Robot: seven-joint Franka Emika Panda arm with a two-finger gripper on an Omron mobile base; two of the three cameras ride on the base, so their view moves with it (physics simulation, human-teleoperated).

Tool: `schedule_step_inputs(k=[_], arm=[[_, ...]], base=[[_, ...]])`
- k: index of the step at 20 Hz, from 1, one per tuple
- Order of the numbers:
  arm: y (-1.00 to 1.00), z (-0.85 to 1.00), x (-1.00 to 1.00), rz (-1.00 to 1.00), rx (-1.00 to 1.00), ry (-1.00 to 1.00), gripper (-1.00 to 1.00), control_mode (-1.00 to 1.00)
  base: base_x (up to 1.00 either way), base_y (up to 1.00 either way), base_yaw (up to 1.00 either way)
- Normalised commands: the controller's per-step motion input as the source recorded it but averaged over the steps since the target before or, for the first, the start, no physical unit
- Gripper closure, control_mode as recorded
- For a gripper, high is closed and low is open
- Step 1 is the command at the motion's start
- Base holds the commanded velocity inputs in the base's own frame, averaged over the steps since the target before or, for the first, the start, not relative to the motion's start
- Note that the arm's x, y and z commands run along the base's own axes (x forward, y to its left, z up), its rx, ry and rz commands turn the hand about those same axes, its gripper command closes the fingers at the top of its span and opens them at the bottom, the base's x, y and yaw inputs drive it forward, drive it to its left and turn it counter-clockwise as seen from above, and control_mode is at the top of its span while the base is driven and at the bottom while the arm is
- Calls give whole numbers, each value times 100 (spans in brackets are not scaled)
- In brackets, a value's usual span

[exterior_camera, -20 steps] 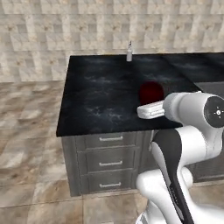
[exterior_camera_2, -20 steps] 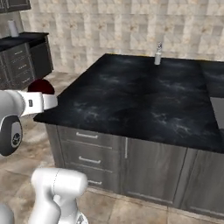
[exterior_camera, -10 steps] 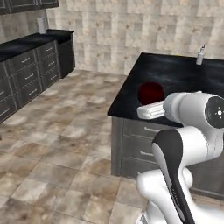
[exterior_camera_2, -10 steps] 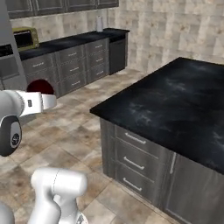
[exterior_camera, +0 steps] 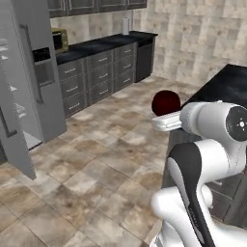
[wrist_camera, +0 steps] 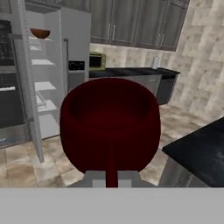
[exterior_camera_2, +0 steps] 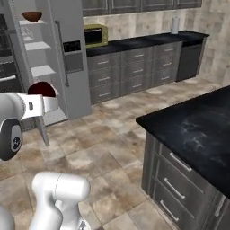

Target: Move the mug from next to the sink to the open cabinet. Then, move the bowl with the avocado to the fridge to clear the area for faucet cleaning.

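The left base view has swung completely since a second ago: then it looked over the black island counter with a slim bottle near the far edge, and now it looks across a tiled floor toward the fridge [exterior_camera: 34, 72], whose door stands open. That whole-picture shift means the base has turned, not that the kitchen things moved. The mug [exterior_camera: 166, 102] sits in the same place relative to the arm as before, a dark red ball just past the white hand, lifted clear of the counter.

In the hand view the mug [wrist_camera: 110, 127] is right up against the camera, directly above the gripper [wrist_camera: 111, 181]. The fingertips show at the bottom, closed in on its handle, so they stand about the handle's width apart. Since the mug rides along in the air, it is judged to be clamped in the gripper.

In the right base view a reddish-brown bowl [exterior_camera_2: 32, 16] rests on the top white shelf inside the fridge. The mug's destination, the open cabinet, cannot be picked out with certainty here.

Around the robot: a yellow microwave [exterior_camera_2: 95, 35] on the far counter [exterior_camera_2: 148, 41], and the corner of the island counter [exterior_camera_2: 197, 130] close on the right. The open fridge door and that corner are the nearest things to steer around.
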Motion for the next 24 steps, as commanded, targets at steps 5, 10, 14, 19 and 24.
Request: schedule_step_inputs(k=[5,10,14,19,24], arm=[[0,0,0,0,0,0,100,100],[0,0,0,0,0,0,100,100],[0,0,0,0,0,0,100,100],[0,0,0,0,0,0,100,100],[0,0,0,0,0,0,100,100]], base=[[-43,-12,62],[-85,-34,63],[-93,-38,63],[-90,-44,64],[-87,-97,43]])
